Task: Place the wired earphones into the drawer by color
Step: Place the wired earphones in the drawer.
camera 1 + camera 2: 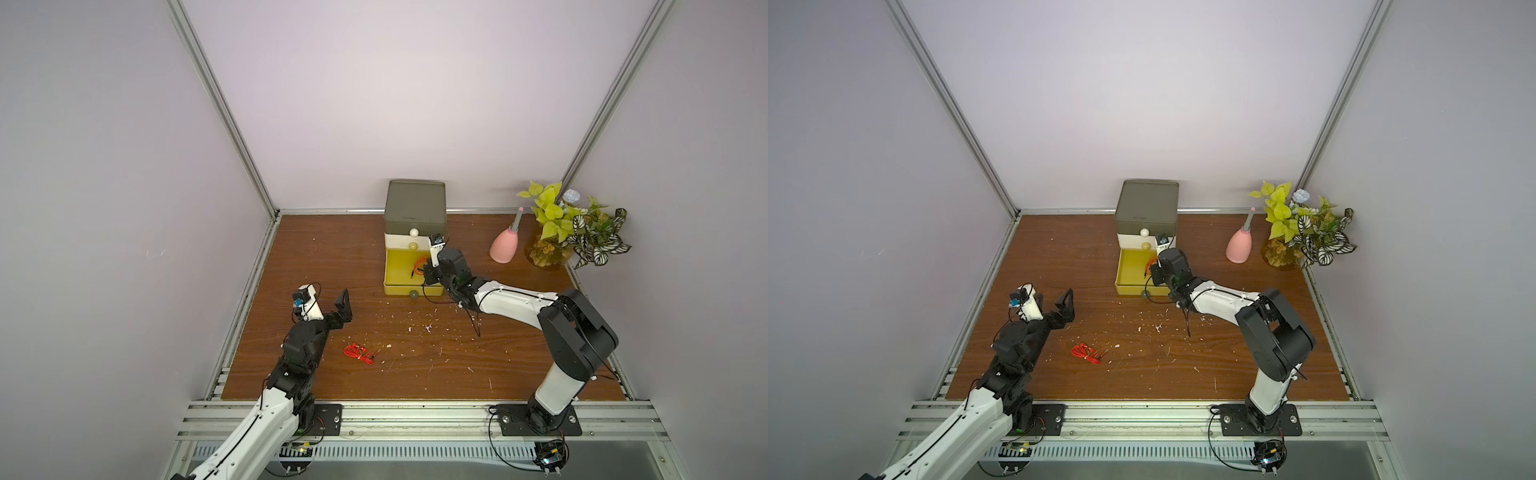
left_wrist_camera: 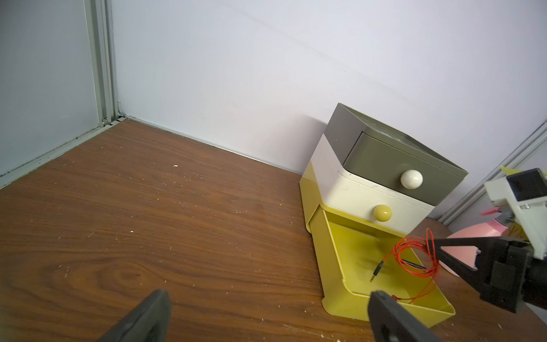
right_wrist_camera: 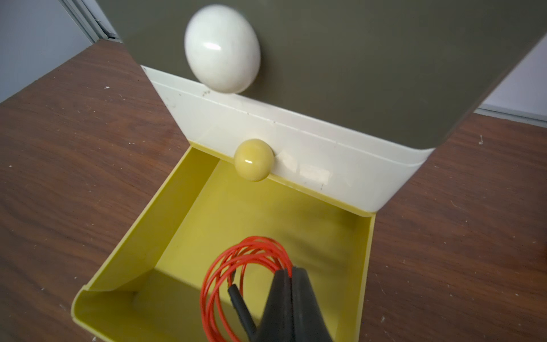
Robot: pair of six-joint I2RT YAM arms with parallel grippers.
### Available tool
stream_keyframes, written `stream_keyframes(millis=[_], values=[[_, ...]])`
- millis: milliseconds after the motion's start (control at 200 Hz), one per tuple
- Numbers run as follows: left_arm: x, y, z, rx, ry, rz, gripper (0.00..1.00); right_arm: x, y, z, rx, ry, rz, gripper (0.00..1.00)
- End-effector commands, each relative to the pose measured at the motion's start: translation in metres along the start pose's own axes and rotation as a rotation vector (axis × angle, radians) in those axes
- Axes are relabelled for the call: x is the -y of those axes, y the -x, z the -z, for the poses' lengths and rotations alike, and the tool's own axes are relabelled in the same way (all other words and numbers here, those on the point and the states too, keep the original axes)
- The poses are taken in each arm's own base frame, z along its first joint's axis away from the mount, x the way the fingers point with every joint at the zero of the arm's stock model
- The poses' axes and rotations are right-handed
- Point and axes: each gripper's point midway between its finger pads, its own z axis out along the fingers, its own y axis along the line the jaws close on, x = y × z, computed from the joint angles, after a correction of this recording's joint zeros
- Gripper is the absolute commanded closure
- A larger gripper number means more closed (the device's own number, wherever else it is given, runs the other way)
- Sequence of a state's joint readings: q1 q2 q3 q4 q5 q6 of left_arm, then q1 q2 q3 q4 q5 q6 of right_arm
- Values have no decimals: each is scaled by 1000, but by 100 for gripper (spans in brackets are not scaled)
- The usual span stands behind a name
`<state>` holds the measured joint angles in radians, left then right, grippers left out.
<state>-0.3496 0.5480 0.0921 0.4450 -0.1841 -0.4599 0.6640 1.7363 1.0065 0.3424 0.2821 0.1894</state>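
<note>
**Right gripper clamps a red coil over the open yellow drawer**

At the left, the left gripper (image 2: pixel 268 299) hovers above the table (image 1: pixel 324 257). Its jaws are spread wide, holding nothing and touching nothing. Just right of that arm, a red earphone bundle (image 1: pixel 359 353) lies loose on the wood, apart from both grippers.

At the back middle stands the drawer box (image 1: pixel 414 208). Its olive-grey top drawer and cream middle drawer are closed, while the yellow bottom drawer (image 1: pixel 398 266) is pulled out toward the arms.

Over the drawer's right side, the right gripper (image 3: pixel 288 272) has its jaws pinched together on a second red earphone coil (image 3: pixel 233 266). The loops hang from the fingertips within the drawer's walls, and the jack plug (image 2: pixel 377 270) dangles over its floor. I cannot tell whether the coil touches the floor.

Farther right stand a pink bottle (image 1: pixel 505 247) and a potted plant (image 1: pixel 573 228).
</note>
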Motion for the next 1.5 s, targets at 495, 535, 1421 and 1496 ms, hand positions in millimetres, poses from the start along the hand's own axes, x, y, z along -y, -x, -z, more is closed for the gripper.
stream_keyframes(millis=[495, 535, 1421, 1496], values=[[-1, 0, 0, 6, -3, -9, 1, 3, 27, 19, 65, 19, -47, 66], [0, 2, 1, 7, -5, -10, 1, 4, 29, 23, 71, 20, -50, 64], [27, -30, 30, -512, 51, 376, 0, 51, -35, 119, 168, 9, -65, 1], [27, -39, 36, -559, 75, 445, 1, 51, -38, 122, 179, 16, -83, 1]])
